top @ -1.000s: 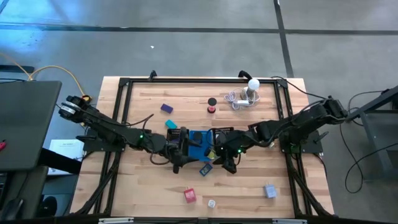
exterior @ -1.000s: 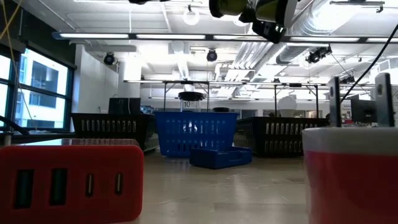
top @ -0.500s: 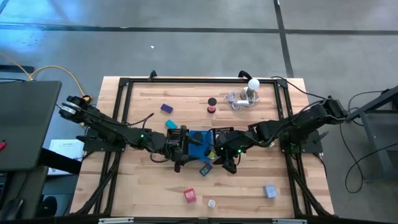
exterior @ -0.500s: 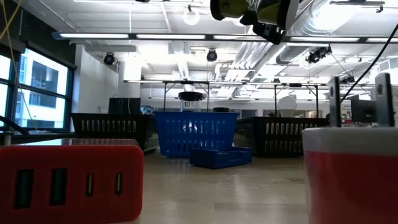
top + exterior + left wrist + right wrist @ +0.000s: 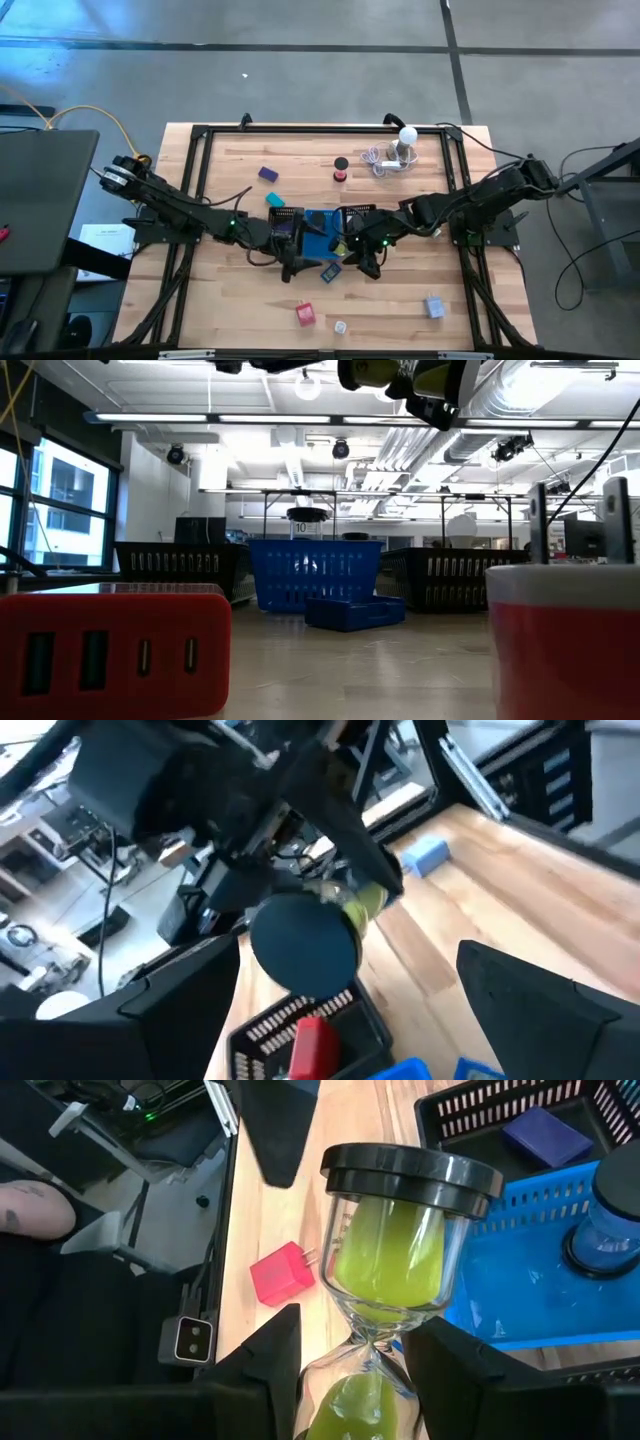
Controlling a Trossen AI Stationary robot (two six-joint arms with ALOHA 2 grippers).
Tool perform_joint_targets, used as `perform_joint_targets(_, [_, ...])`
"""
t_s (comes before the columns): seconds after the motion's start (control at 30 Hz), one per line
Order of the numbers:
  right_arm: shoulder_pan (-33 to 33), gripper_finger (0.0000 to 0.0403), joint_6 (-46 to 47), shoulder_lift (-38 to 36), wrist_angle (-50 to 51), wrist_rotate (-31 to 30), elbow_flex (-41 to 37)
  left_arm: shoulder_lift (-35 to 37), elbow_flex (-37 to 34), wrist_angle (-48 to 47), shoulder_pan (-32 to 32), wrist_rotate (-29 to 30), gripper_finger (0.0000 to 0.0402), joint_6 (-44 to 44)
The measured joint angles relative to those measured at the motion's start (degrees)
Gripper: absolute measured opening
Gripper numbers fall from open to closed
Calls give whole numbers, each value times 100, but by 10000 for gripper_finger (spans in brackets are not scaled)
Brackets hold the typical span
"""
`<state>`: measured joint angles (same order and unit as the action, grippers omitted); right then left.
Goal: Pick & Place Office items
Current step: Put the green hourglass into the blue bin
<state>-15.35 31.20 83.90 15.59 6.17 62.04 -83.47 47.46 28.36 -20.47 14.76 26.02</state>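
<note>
An hourglass (image 5: 400, 1250) with green sand and black end caps hangs over the trays at mid-table, with my right gripper (image 5: 355, 1370) shut on it. In the low view it shows at the top edge (image 5: 400, 375). My left gripper (image 5: 345, 1000) faces it from the table's left, open wide. Its fingers stand on either side of the hourglass's black end cap (image 5: 305, 945) without touching. Loose office items lie on the table: a purple block (image 5: 267, 174), a teal block (image 5: 274, 199), a red charger block (image 5: 305, 315) and a grey block (image 5: 433, 306). My right gripper pinches the hourglass at its narrow glass waist (image 5: 365, 1345) between the two fingers. The fingers come slanting down from the table's right. The hourglass is lifted clear of the trays, and its far bulb and black cap (image 5: 410, 1175) stick out past the fingers toward the left gripper.
Under the grippers sit a blue tray (image 5: 520, 1280) holding a blue spool (image 5: 605, 1220) and a black mesh tray (image 5: 460, 1105) holding a purple block (image 5: 545, 1135). A white bulb with coiled cable (image 5: 400, 150) stands at the back. A black frame (image 5: 200, 140) rims the table.
A dark part of my left gripper has come into the low view's top edge beside the hourglass. My right gripper and the hourglass have kept still.
</note>
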Motion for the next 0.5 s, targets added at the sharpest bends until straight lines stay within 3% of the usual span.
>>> perform_joint_targets(0.27, [71,141,-110,-2,-138,143,0,-144,0,253,174,-86,368,1045])
perform_joint_targets(0.5, [162,141,-129,79,-166,304,1,-371,-2,409,252,-117,368,1218])
